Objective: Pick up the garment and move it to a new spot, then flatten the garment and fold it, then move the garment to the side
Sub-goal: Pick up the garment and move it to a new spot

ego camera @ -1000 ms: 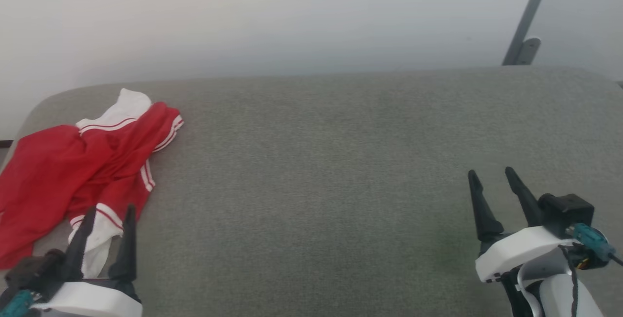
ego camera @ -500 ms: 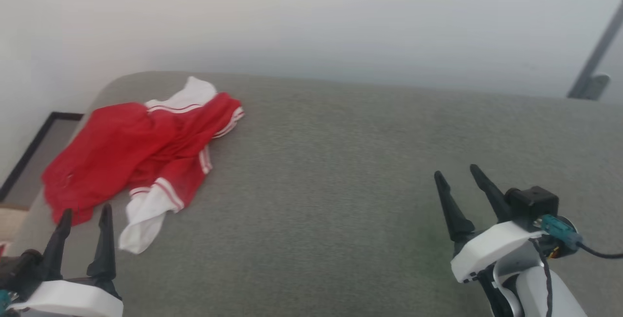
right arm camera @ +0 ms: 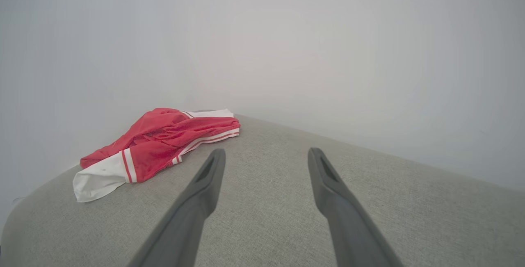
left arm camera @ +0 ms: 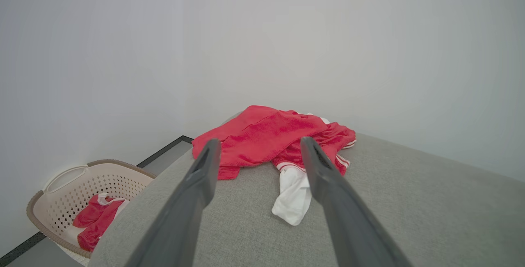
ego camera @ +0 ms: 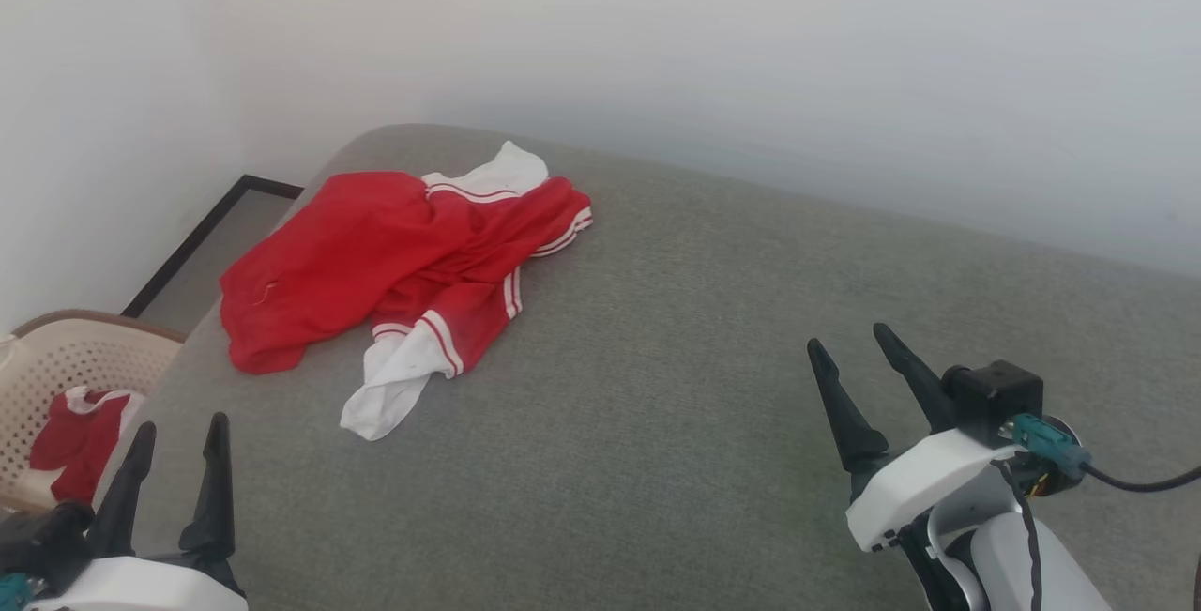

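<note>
The garment, a bright red shirt with white striped sleeve ends, lies crumpled near the far left corner of the grey cushioned surface. It also shows in the left wrist view, garment, and in the right wrist view, garment. My left gripper is open at the lower left, short of the garment and apart from it. My right gripper is open at the lower right, well away from the garment. Nothing is between either pair of fingers.
A beige perforated laundry basket stands on the floor left of the surface, with another red and white piece of clothing in it; the basket shows in the left wrist view too. White walls close in behind and to the left.
The head camera has turned left, so the garment now sits nearer mid-picture and the basket has come into view. Both grippers stay open; the garment lies as before.
</note>
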Motion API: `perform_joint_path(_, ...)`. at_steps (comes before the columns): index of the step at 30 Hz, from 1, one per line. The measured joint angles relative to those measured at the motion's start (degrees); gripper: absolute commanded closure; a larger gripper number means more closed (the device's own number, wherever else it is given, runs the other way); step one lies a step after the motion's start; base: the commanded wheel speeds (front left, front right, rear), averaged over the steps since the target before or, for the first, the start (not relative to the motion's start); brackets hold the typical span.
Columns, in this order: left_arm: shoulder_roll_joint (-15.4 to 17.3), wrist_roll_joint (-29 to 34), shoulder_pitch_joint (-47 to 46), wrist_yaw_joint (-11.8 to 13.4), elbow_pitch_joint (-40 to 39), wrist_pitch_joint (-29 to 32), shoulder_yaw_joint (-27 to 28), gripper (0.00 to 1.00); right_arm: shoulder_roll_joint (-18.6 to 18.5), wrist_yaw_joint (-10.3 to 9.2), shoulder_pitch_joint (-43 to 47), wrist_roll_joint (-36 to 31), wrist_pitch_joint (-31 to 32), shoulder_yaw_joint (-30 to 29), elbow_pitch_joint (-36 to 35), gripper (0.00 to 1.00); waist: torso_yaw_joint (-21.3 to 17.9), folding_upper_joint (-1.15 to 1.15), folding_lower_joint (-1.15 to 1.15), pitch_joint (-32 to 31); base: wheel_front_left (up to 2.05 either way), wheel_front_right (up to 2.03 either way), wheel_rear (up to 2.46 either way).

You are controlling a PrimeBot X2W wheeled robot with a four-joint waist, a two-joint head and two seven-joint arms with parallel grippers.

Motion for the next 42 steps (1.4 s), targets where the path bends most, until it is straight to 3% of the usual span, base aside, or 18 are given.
perform_joint_path(7, 0.5, -1.5, -0.3, 0.0, 0.1, 0.8, -0.1, 0.00, -0.4, 0.00, -0.2, 0.0, -0.4, -0.1, 0.3, 0.00, 0.8, 0.00, 0.00, 0.5, 0.00, 0.00, 0.00)
perform_joint_path(19, 7.4, -6.6, -12.0, 0.0, 3.2, 8.4, -2.3, 0.00, -1.3, 0.00, -4.0, -1.3, 0.9, -1.6, -1.9, 0.00, -3.5, 0.00, 0.00, 6.3, 0.00, 0.00, 0.00)
perform_joint_path(34, 18.2, -17.1, -33.9, 0.0, 20.7, 19.0, -10.0, 0.00, -1.5, 0.00, -11.6, -4.8, 2.6, -2.8, -7.5, 0.00, -12.7, 0.00, 0.00, 22.2, 0.00, 0.00, 0.00)
perform_joint_path(42, 18.8, -21.7, -45.1, 0.0, 34.6, 31.2, -14.2, 0.00, -1.5, 0.00, -13.6, -6.2, 3.6, -2.6, -9.6, 0.00, -16.6, 0.00, 0.00, 29.9, 0.00, 0.00, 0.00)
